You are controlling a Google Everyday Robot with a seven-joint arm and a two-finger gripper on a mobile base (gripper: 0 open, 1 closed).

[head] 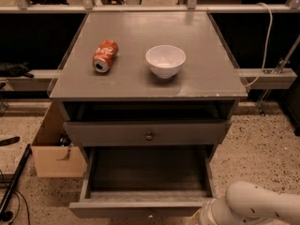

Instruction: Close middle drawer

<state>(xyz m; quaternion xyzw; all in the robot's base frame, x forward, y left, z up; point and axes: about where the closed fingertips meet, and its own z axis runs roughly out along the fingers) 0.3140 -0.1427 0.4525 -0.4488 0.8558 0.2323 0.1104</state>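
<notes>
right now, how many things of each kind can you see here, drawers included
soda can: 1
bowl: 1
drawers: 2 (upper drawer ajar, middle drawer pulled far out)
cardboard box: 1
total: 5
The gripper is out of view, beyond the end of the arm at the bottom right edge.

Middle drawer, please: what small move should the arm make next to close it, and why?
Probably set the arm against the front panel and push it inward. The middle drawer stands pulled far out, and the arm's wrist sits by its right front corner; the gripper is out of view below the frame.
</notes>
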